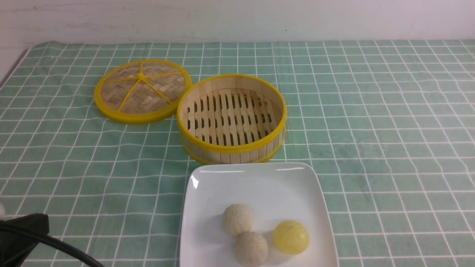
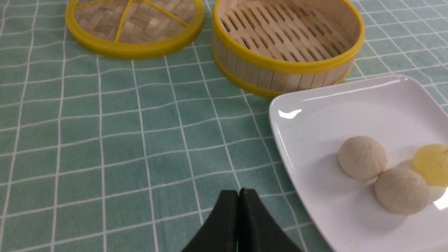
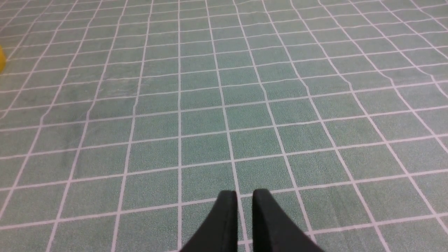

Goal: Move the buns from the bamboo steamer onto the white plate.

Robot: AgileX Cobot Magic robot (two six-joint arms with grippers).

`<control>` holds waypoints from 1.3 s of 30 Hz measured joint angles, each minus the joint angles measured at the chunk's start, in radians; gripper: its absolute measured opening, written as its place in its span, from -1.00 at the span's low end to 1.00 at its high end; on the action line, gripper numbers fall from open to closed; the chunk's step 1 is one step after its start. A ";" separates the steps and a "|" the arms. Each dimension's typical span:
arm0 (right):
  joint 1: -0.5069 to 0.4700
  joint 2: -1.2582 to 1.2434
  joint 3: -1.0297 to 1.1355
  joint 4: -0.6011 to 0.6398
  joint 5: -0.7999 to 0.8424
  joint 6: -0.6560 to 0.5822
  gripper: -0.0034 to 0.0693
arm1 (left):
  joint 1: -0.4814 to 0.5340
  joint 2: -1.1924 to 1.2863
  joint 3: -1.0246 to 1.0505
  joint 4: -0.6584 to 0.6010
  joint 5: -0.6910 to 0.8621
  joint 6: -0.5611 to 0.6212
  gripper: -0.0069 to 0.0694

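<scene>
Four buns lie together on the white plate (image 1: 259,185): three beige ones (image 1: 238,219) (image 1: 251,248) and a pale yellow one (image 1: 291,237). The bamboo steamer (image 1: 230,154) stands just behind the plate with nothing on its slatted floor. In the left wrist view my left gripper (image 2: 239,191) is shut and empty over the cloth, beside the plate's (image 2: 332,112) edge, with the beige buns (image 2: 362,157) (image 2: 401,190) off to one side. My right gripper (image 3: 244,192) hovers over bare cloth, its fingers a narrow gap apart with nothing between them.
The flat woven lid (image 1: 143,91) lies to the left of the steamer, touching it. A green checked cloth (image 1: 389,148) covers the table. A black part of my left arm with a cable (image 1: 22,237) shows at the bottom left corner of the front view.
</scene>
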 joint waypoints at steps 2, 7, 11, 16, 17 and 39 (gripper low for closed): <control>0.000 0.000 0.000 0.000 0.000 0.000 -0.65 | 0.000 0.000 0.000 -0.016 0.002 -0.018 -0.76; 0.000 0.000 0.000 0.000 0.000 0.000 -0.63 | 0.000 -0.004 0.004 -0.029 0.002 -0.056 -0.74; 0.000 0.000 0.000 0.000 0.000 0.000 -0.62 | 0.000 -0.005 0.045 -0.029 -0.055 -0.061 -0.73; 0.000 0.000 0.000 0.000 0.000 0.001 -0.60 | 0.038 -0.048 0.175 -0.042 -0.205 -0.063 -0.72; 0.000 0.000 0.000 0.000 0.000 0.001 -0.60 | 0.049 -0.056 0.179 -0.043 -0.212 -0.063 -0.72; 0.000 0.000 0.000 0.000 0.000 -0.003 -0.52 | 0.560 -0.377 0.510 -0.158 -0.308 0.085 -0.68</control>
